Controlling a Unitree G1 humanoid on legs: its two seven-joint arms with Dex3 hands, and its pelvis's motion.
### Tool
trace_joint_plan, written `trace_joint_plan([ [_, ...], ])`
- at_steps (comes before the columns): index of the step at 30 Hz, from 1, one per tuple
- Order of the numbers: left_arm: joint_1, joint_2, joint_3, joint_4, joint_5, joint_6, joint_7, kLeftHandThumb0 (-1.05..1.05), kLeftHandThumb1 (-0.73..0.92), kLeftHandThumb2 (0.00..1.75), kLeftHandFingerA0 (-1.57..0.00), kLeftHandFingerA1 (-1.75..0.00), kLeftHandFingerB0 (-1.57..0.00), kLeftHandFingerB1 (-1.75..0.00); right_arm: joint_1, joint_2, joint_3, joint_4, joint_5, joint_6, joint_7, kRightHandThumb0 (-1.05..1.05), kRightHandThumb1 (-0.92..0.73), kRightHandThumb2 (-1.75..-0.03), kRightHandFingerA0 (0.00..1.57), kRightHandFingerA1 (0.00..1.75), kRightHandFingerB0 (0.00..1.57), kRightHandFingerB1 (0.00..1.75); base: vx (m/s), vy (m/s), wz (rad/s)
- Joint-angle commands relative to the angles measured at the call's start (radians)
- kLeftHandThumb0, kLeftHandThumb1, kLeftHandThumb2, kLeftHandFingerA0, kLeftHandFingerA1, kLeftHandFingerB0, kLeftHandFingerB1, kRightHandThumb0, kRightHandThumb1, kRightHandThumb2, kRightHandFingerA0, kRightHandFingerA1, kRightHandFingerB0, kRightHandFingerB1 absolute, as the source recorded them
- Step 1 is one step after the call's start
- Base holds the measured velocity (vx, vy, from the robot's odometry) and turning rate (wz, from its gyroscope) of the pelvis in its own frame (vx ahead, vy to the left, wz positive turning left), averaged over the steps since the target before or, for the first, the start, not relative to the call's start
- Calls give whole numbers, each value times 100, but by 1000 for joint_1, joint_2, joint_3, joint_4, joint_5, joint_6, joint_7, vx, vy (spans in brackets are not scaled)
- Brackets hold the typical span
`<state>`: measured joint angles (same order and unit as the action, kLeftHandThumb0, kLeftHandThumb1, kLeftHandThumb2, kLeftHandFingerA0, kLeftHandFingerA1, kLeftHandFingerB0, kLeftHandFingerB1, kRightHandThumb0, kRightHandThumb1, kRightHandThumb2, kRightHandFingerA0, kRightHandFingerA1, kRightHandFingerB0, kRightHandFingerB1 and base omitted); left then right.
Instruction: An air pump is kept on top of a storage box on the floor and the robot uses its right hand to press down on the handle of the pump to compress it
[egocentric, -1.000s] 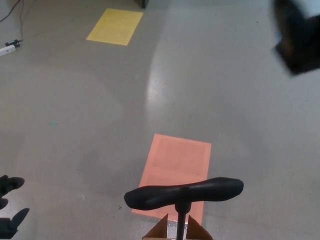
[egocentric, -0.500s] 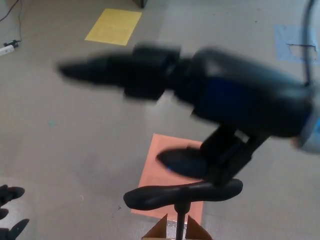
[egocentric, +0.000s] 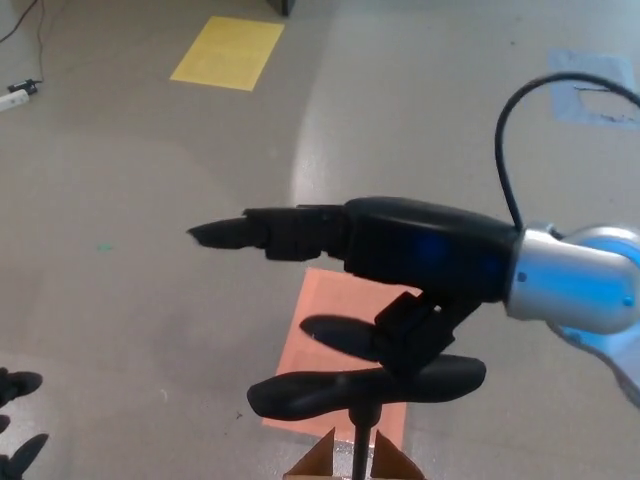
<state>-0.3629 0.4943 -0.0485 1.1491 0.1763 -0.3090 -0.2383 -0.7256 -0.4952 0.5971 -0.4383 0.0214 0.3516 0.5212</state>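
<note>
On a grey floor (egocentric: 150, 200) marked with a yellow sheet (egocentric: 228, 52) and an orange sheet (egocentric: 345, 318), neither bearing legible writing, the right hand (egocentric: 400, 255) hovers open over the pump handle (egocentric: 330, 392), fingers (egocentric: 260, 233) outstretched. The handle stands on its shaft above the storage box (egocentric: 320, 462). Left hand's fingertips (egocentric: 18, 383) show at the bottom-left; grip unclear.

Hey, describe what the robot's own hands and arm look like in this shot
The right hand is glossy black with thick segmented fingers, joined to a silver wrist cuff with small dark screws. A thin black cable loops above the wrist. Of the left hand, only black fingertips show at the frame's lower left.
</note>
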Motion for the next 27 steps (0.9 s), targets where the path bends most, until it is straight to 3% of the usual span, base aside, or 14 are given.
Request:
trace_joint_plan([
  [1, -10, 21, 1, -1, 6, -25, 2, -35, 54, 108, 0, -47, 0, -47, 40, 19, 15, 91, -108, -23, 12, -91, -83, -118, 0, 12, 0, 10, 0, 0, 0],
  [2, -12, 21, 0, -3, 8, -22, 2, -35, 54, 108, 0, -47, 0, -47, 49, 24, 16, 108, -121, -32, 7, -91, -83, -117, 0, 11, 0, 10, 0, 0, 0],
  [3, -13, 22, -3, -5, 11, -21, 5, -68, 86, 65, -25, -34, -14, -28, 63, 33, 14, 136, -128, -48, 1, -90, -82, -116, 0, 11, 0, 11, 0, 0, 0],
  [12, -24, 23, -3, -11, 11, -23, 8, -66, 88, 66, -24, -34, -15, -28, 128, 65, -4, 268, -168, -114, 7, -92, -84, -117, 0, 12, 0, 7, 0, 0, 0],
  [13, -22, 23, -3, -14, 11, -23, 9, -34, 57, 111, -1, -47, -1, -47, 140, 70, -5, 272, -168, -124, 6, -91, -83, -116, 0, 14, 0, 8, 0, 0, 0],
  [19, -34, 29, -13, -18, 24, -14, 14, -33, 58, 111, -1, -47, -1, -47, 170, 100, -24, 289, -153, -175, 26, -92, -82, -114, 0, 13, 0, 8, 0, 0, 0],
  [20, -36, 29, -15, -17, 26, -12, 15, -33, 58, 111, -1, -47, -1, -47, 177, 105, -29, 282, -146, -177, 33, -92, -82, -114, 0, 13, 0, 8, 0, 0, 0],
  [21, -36, 29, -16, -17, 26, -10, 16, -64, 89, 66, -23, -32, -15, -27, 183, 107, -34, 266, -145, -173, 39, -92, -81, -114, 0, 13, 0, 8, 0, 0, 0],
  [27, -31, 34, -23, -19, 31, -10, 21, -63, 88, 66, -24, -33, -15, -28, 200, 109, -54, 180, -144, -157, 67, -91, -81, -113, 0, 14, 0, 9, 0, 0, 0],
])
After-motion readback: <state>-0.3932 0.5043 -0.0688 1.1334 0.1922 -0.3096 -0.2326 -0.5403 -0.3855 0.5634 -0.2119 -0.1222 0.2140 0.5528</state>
